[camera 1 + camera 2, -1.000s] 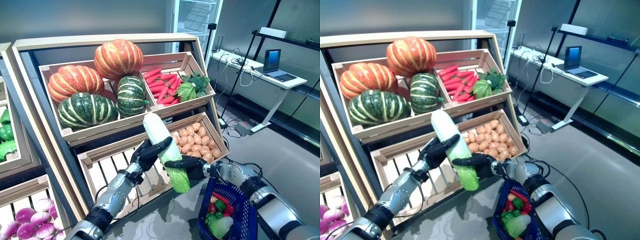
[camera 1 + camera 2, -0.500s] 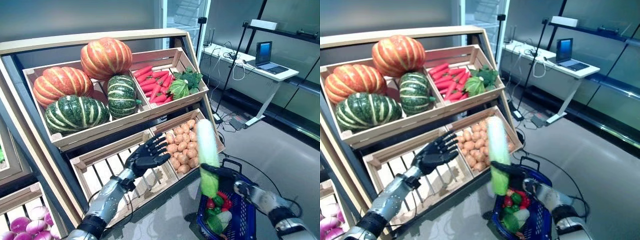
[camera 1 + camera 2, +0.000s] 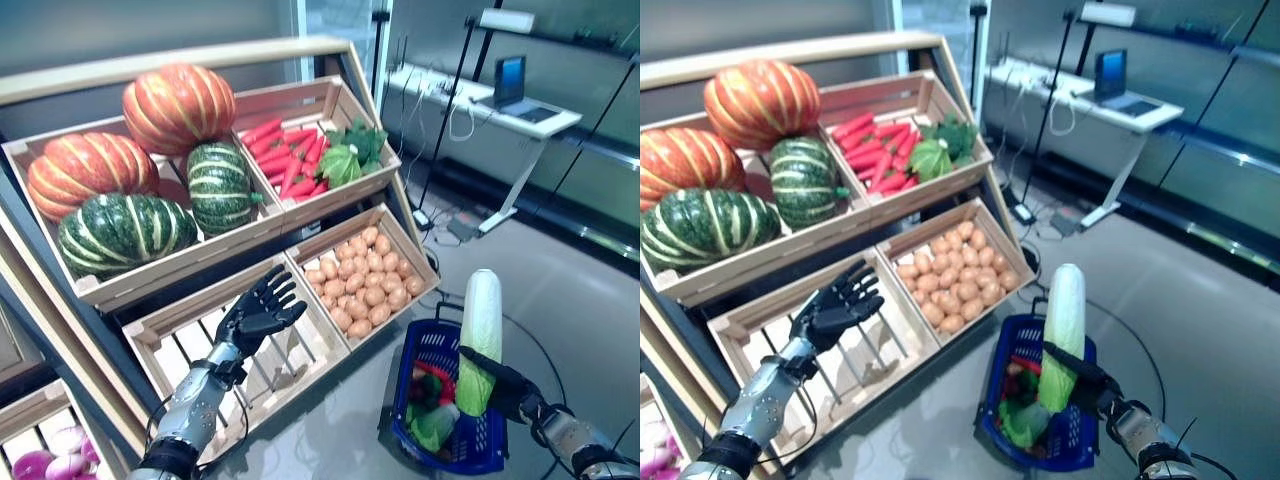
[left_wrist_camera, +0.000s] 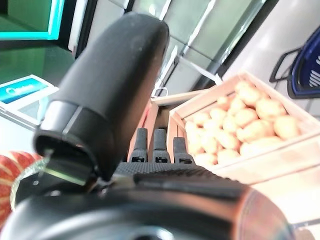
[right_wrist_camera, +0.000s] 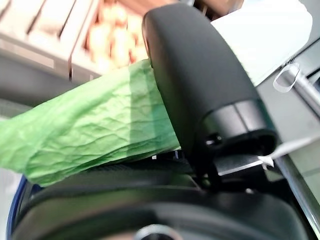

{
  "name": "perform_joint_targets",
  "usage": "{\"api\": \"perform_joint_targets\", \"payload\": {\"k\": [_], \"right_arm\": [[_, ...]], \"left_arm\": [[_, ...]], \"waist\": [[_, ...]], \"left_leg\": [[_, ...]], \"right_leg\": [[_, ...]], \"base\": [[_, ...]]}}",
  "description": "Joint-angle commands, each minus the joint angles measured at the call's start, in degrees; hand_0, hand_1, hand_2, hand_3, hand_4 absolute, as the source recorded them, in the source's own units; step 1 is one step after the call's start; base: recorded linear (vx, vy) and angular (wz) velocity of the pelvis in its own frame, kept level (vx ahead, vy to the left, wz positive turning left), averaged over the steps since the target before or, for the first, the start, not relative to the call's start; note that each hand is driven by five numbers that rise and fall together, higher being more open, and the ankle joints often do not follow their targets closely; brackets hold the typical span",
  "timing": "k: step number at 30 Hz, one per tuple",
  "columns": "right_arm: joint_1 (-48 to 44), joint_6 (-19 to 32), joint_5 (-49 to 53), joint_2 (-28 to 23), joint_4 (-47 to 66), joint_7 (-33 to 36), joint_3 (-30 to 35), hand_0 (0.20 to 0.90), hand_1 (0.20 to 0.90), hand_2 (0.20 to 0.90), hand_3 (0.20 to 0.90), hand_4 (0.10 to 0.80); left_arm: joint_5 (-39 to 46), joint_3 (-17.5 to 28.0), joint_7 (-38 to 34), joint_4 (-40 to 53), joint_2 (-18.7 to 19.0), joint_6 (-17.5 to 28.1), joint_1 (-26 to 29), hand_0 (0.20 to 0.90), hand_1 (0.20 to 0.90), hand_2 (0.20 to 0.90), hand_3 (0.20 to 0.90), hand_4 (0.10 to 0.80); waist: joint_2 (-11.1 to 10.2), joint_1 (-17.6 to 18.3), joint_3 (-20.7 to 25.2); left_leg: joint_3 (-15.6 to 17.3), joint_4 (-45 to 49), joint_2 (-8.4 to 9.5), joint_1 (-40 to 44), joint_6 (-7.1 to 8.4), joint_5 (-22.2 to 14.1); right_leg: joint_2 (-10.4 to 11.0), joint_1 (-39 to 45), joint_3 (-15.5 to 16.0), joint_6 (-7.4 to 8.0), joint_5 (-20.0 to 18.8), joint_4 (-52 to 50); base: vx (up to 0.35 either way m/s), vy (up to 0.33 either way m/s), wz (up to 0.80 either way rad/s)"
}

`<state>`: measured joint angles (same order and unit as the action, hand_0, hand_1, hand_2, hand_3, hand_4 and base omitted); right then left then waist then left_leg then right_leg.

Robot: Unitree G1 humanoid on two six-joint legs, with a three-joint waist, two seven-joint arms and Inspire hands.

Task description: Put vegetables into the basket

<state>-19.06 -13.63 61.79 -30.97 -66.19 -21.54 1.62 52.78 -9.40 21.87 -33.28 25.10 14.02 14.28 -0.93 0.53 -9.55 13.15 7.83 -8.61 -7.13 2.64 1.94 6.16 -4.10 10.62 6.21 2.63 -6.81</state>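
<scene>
A long cabbage [image 3: 478,335], white at the top and green at the bottom, stands upright over the blue basket [image 3: 424,450] on the floor. My right hand [image 3: 503,381] is shut on its lower green part, and the thumb [image 5: 200,85] lies across the leaves [image 5: 90,135] in the right wrist view. The basket holds red and green vegetables [image 3: 1022,405]. My left hand [image 3: 258,313] hovers open over the slatted crate [image 3: 190,350], fingers spread and holding nothing.
A sloped wooden shelf holds pumpkins [image 3: 170,105], striped squashes [image 3: 125,230], carrots with leafy greens [image 3: 310,155] and a crate of potatoes [image 3: 362,290]. Purple turnips [image 3: 45,462] lie at the lower left. A desk with a laptop [image 3: 510,85] stands behind on the right.
My right hand carried the cabbage rightward and down, away from the shelf, to above the basket. My left hand let go of it earlier and stays open by the slatted crate. The camera also shifted.
</scene>
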Motion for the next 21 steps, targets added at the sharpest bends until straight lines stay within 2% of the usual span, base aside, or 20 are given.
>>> {"api": "perform_joint_targets", "payload": {"k": [1, 4, 6, 7, 9, 13, 17, 21], "right_arm": [[-10.4, 9.2, 7.1, -1.3, -0.2, 2.4, 1.6, 0.300, 0.300, 0.300, 0.300, 0.400], [-13.8, 11.4, 7.7, -1.4, -1.3, 5.0, 1.3, 0.300, 0.300, 0.300, 0.300, 0.400], [-16.7, 12.7, 6.3, -2.7, -2.7, 6.9, 1.7, 0.300, 0.300, 0.300, 0.300, 0.400], [-18.7, 13.5, 5.2, -3.7, -3.1, 7.8, 1.5, 0.300, 0.300, 0.300, 0.300, 0.400], [-21.0, 13.9, 4.7, -4.8, -3.5, 8.9, 1.1, 0.300, 0.300, 0.300, 0.300, 0.400], [-24.9, 14.3, 4.0, -6.1, -4.1, 10.9, 0.0, 0.300, 0.300, 0.300, 0.300, 0.400], [-29.6, 13.9, 2.2, -8.6, -4.6, 14.6, -1.2, 0.300, 0.300, 0.300, 0.300, 0.400], [-33.0, 12.6, 0.7, -11.2, -5.2, 15.5, -2.4, 0.300, 0.300, 0.300, 0.300, 0.400]], "left_arm": [[5.3, -0.1, -0.9, 0.8, -0.2, 8.0, 9.9, 0.900, 0.900, 0.900, 0.900, 0.800], [6.5, -1.6, -2.2, 2.0, -0.8, 8.8, 11.8, 0.900, 0.900, 0.900, 0.900, 0.800], [8.1, -2.7, -1.8, 2.2, -1.6, 9.6, 13.2, 0.900, 0.900, 0.900, 0.900, 0.800], [9.4, -3.0, -1.3, 3.0, -1.6, 10.1, 13.8, 0.900, 0.900, 0.900, 0.900, 0.800], [10.8, -3.3, -1.1, 3.9, -1.3, 10.4, 14.4, 0.900, 0.900, 0.900, 0.900, 0.800], [11.2, -3.7, -1.3, 5.5, -1.6, 11.2, 15.7, 0.900, 0.900, 0.900, 0.900, 0.800], [12.2, -4.5, -3.0, 8.7, -0.8, 11.6, 18.2, 0.900, 0.900, 0.900, 0.900, 0.800], [14.3, -5.0, -4.3, 12.1, -0.2, 12.4, 19.6, 0.900, 0.900, 0.900, 0.900, 0.800]], "waist": [[-0.6, -0.5, -6.3], [0.1, -0.8, -9.2], [1.0, -1.3, -11.8], [1.8, -1.6, -13.1], [2.4, -1.9, -14.2], [3.8, -1.8, -15.6], [5.3, -1.5, -17.3], [6.4, -1.3, -19.0]], "left_leg": [[-2.1, 21.9, -1.75, -5.2, -2.39, -18.4], [-3.0, 30.6, -2.13, -12.6, -3.46, -22.1], [-3.7, 37.6, -1.64, -17.5, -4.23, -25.3], [-4.3, 43.8, -1.31, -22.8, -4.95, -27.8], [-4.8, 47.9, -0.59, -26.8, -5.27, -29.2], [-5.1, 52.7, -0.18, -31.6, -5.26, -31.4], [-5.4, 62.2, -0.38, -39.5, -5.94, -34.9], [-6.0, 69.5, 0.28, -45.3, -6.51, -37.6]], "right_leg": [[2.8, -7.7, 0.5, -4.75, 7.9, -16.7], [4.4, -14.6, 0.1, -5.46, 10.4, -25.3], [6.3, -19.5, -0.1, -5.65, 12.5, -32.2], [7.9, -25.4, -0.8, -6.00, 14.5, -39.3], [9.3, -30.0, -1.6, -5.93, 15.8, -44.1], [10.4, -35.8, -3.1, -5.90, 17.3, -49.3], [11.8, -44.4, -5.1, -6.73, 20.3, -58.7], [12.4, -50.8, -6.7, -7.38, 22.6, -65.6]], "base": [[-0.369, -0.009, 0.07], [-0.242, 0.001, 0.04], [-0.221, -0.020, 0.15], [-0.244, -0.008, 0.18], [-0.159, -0.002, 0.16], [-0.116, 0.003, 0.05], [-0.118, 0.002, 0.05], [-0.083, 0.009, 0.05]]}}
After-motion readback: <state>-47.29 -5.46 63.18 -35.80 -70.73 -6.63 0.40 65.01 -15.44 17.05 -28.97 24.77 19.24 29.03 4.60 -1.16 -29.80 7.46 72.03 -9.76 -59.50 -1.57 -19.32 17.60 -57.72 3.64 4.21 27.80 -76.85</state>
